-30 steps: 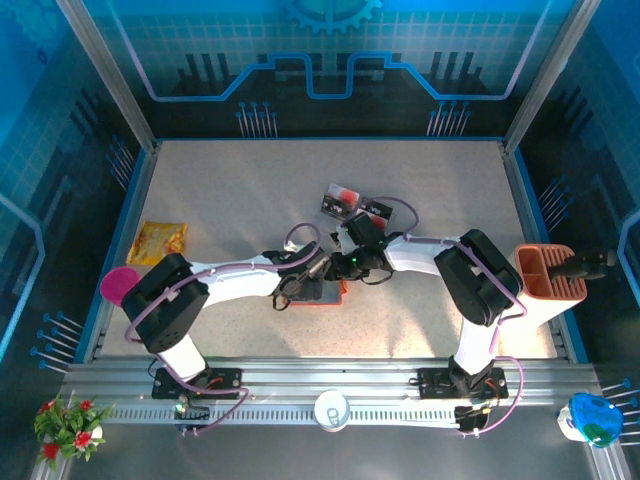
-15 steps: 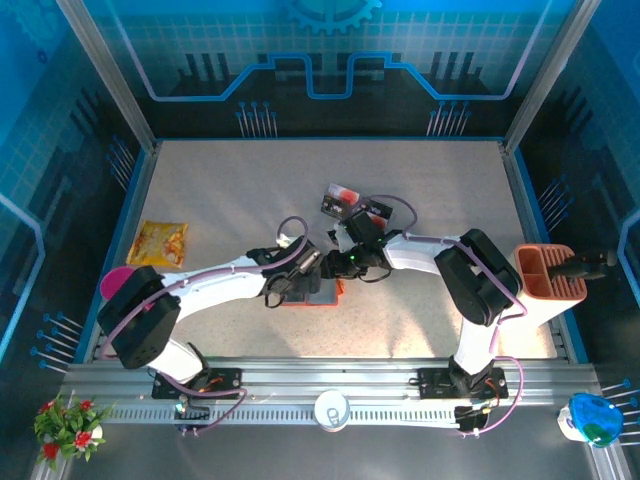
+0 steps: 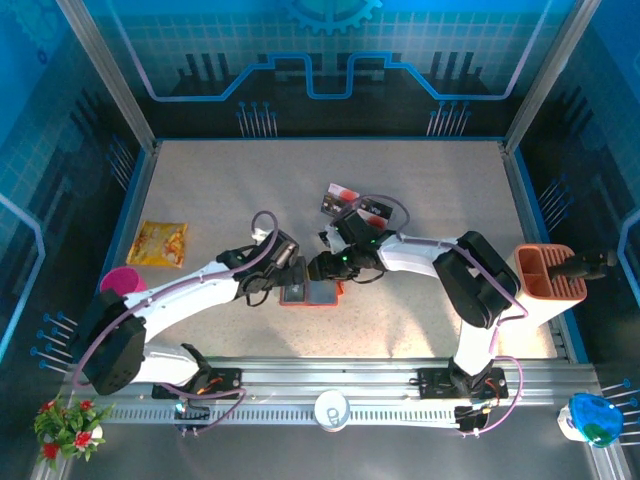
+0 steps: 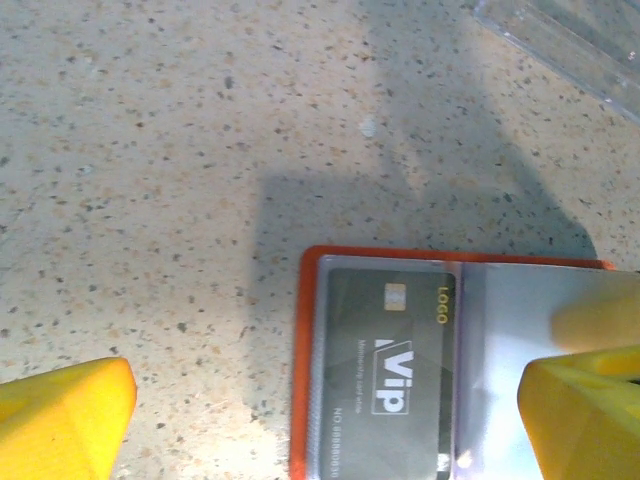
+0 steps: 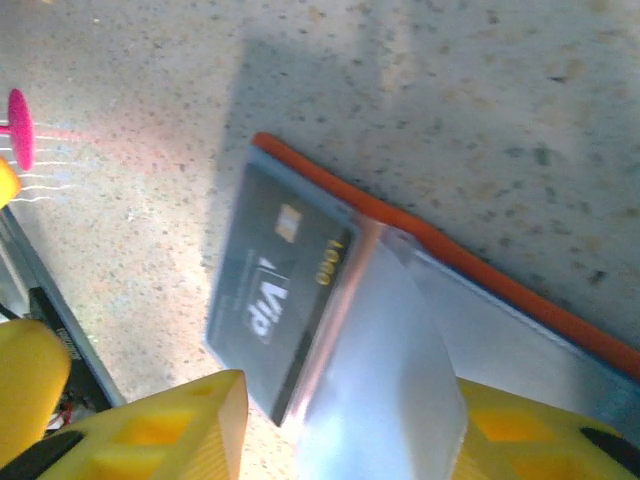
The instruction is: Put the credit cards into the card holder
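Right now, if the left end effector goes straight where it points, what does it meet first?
Probably the card holder, near its orange edge where a dark card sits pocketed; depth is unclear.

We see that the left gripper (image 3: 288, 277) has risen, still above the card holder (image 3: 310, 294). Its jaws have spread to their widest, and its arm's elbow has swung out toward the near left corner. The right gripper (image 3: 320, 270) has slid leftward over the holder, its jaws parting wider. The holder's open face, with a credit card (image 4: 395, 370) in its pocket, now lies more uncovered.
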Action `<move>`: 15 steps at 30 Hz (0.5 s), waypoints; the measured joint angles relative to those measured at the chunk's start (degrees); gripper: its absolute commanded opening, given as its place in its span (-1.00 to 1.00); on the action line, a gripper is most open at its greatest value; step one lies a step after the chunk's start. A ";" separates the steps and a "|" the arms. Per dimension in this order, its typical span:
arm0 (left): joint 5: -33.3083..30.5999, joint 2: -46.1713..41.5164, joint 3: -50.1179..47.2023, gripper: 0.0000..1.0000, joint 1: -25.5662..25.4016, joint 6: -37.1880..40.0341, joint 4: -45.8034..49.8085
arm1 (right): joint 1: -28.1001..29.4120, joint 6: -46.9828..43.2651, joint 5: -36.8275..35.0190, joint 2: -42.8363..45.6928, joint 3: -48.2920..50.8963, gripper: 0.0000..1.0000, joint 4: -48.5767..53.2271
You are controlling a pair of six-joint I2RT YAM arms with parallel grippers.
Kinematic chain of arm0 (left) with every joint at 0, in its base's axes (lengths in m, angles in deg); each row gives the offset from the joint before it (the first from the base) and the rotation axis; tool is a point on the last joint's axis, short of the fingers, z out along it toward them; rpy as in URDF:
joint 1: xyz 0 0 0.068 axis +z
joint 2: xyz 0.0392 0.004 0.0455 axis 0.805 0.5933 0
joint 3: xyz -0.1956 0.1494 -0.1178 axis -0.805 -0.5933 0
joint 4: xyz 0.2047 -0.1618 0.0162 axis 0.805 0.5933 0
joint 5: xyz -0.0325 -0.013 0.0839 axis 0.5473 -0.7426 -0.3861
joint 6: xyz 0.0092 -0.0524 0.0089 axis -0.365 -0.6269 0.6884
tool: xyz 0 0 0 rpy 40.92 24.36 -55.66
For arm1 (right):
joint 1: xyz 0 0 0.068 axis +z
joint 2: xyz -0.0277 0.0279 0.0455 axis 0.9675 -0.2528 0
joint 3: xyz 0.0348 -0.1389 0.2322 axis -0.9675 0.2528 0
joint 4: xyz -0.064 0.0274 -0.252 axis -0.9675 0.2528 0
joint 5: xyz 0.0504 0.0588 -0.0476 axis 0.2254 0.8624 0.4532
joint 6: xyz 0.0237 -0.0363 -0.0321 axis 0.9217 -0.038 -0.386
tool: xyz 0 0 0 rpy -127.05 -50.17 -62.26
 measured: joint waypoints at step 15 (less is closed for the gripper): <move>0.07 -11.41 -4.92 0.98 5.95 -1.36 1.42 | 4.50 1.20 -1.57 -3.13 -9.88 0.14 3.54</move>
